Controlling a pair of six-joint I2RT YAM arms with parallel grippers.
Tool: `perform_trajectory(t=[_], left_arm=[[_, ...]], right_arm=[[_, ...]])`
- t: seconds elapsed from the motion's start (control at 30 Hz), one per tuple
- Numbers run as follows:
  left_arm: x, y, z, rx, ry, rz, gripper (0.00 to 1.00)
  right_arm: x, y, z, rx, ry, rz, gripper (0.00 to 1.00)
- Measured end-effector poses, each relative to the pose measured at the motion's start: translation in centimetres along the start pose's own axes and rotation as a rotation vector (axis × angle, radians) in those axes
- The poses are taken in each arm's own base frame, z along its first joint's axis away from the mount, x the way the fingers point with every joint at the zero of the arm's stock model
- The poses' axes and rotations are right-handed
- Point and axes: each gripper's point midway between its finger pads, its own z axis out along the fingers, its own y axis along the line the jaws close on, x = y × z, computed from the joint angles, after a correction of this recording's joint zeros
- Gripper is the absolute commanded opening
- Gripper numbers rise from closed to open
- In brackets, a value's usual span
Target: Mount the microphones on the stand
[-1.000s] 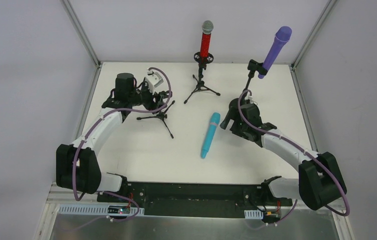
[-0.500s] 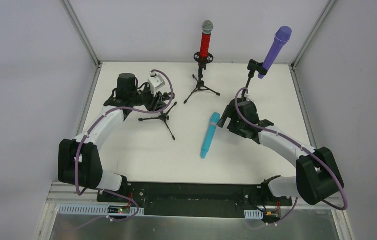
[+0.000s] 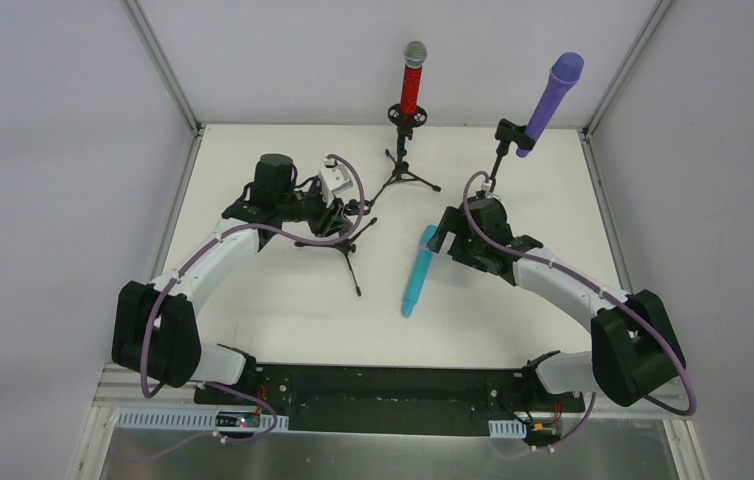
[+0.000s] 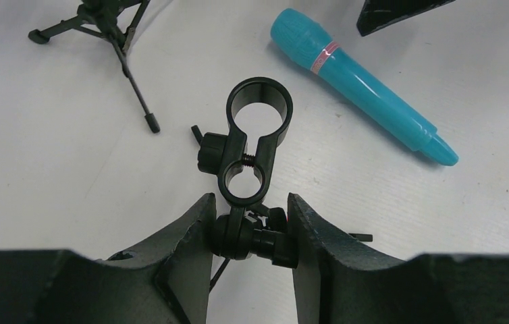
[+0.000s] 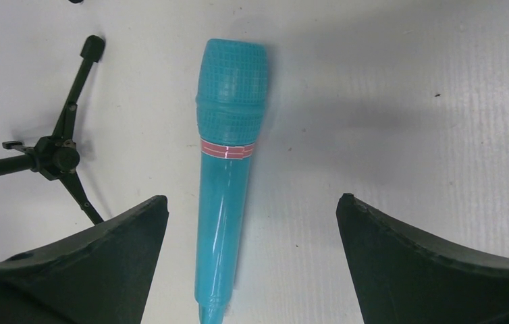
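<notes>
My left gripper [image 3: 349, 212] [image 4: 250, 199] is shut on the swivel joint of a small black tripod stand [image 3: 354, 272]. The stand's empty clip ring [image 4: 260, 106] points ahead of the fingers. The cyan microphone [image 3: 419, 270] [image 4: 363, 84] [image 5: 228, 169] with a pink ring lies flat on the table. My right gripper [image 3: 440, 238] [image 5: 252, 198] hangs open over it, with its body between the fingers and nearer the left one. The red microphone [image 3: 412, 85] and the purple microphone [image 3: 551, 98] each sit clipped in an upright stand at the back.
The red microphone's tripod legs [image 3: 403, 180] [image 4: 106, 30] spread just behind the held stand. The held stand's leg hub [image 5: 55, 158] lies left of the cyan microphone. The purple microphone's stand pole [image 3: 498, 160] rises close behind my right arm. Walls bound the white table [image 3: 283, 320].
My left gripper has closed on the black stand and carried it to the right, toward the centre. My right gripper has shifted left over the cyan microphone, still open.
</notes>
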Motion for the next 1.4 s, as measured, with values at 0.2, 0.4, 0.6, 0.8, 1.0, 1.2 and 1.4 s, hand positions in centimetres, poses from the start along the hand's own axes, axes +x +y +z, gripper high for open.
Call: perform_trajectory(t=[0.2,0.4,0.6,0.8,1.0,1.2,1.4], left_arm=[[-0.7,-2.3,1.3,0.029,0.012,0.043,0.0],[-1.3,-4.2,2.3,0.061,0.012,0.071,0.0],[-1.4,-4.4,2.5,0.065,0.011,0.062,0.32],[-1.0,-4.5,2.6,0.073,0.006,0.09,0.79],[-0.6,-4.9,2.2,0.071,-0.003,0.119,0.99],[-2.5,-4.9,1.1,0.031,-0.091,0.18,0.99],[-5.0,-4.8,-0.4,-0.033,-0.212,0.216,0.99]], right_arm=[[0.3,1.5,0.4,-0.016,0.012,-0.023,0.99],[0.4,2.0,1.0,-0.007,0.025,-0.018,0.99],[1.2,1.9,1.8,0.013,0.052,-0.027,0.99],[1.8,1.7,2.2,0.029,0.069,-0.037,0.99],[2.0,1.7,2.5,0.039,0.074,-0.046,0.99],[2.1,1.9,2.8,0.042,0.082,-0.054,0.99],[2.0,2.2,2.8,0.039,0.081,-0.061,0.99]])
